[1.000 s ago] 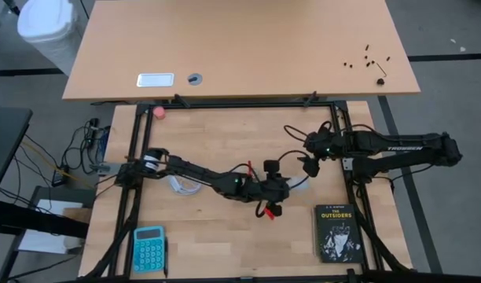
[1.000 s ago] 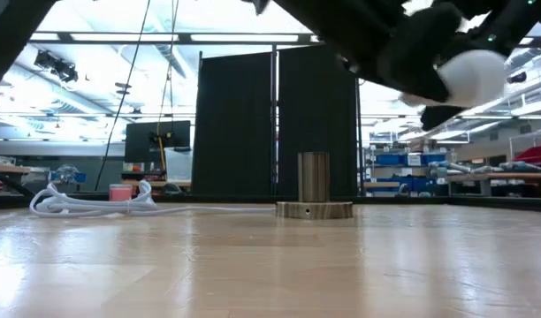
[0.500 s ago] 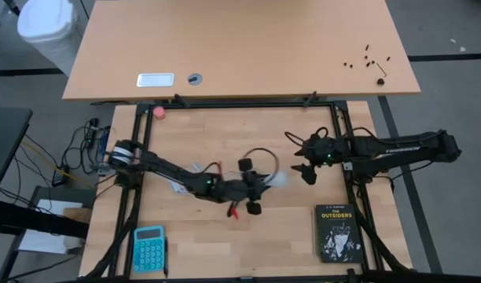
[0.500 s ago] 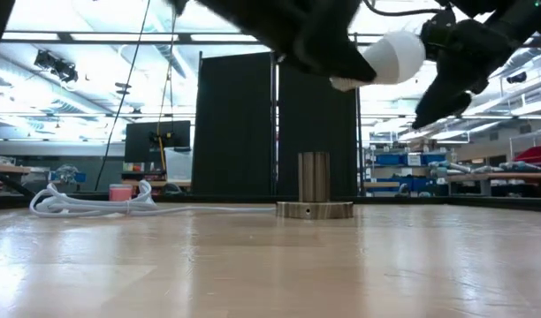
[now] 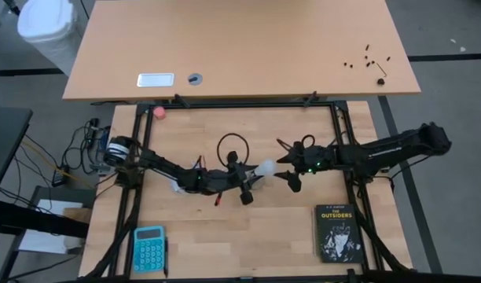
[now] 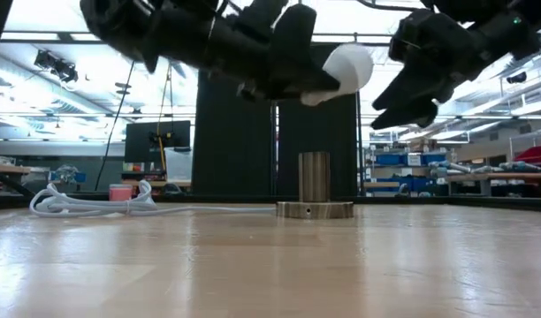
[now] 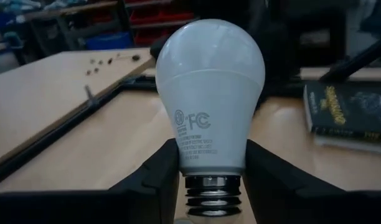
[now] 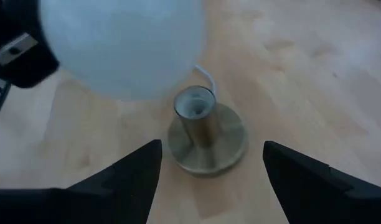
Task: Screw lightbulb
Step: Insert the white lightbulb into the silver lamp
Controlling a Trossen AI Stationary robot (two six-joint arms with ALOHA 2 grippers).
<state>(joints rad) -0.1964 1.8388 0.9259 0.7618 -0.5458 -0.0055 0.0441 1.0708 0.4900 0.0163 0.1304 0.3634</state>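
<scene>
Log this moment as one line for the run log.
left gripper: shut on lightbulb, held above table | right gripper: open, empty, facing the bulb | socket: empty, standing on table

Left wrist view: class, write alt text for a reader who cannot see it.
The left gripper holds a white lightbulb by its lower body, globe pointing away and grey screw base between the fingers. Beyond lie the wooden table and a dark book.

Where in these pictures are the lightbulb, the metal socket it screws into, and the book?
lightbulb (image 7: 210, 81): left wrist view, on its frosted globe.
socket (image 6: 314, 177): low view, on its upright metal tube.
book (image 5: 337, 233): high view, on its dark cover.
</scene>
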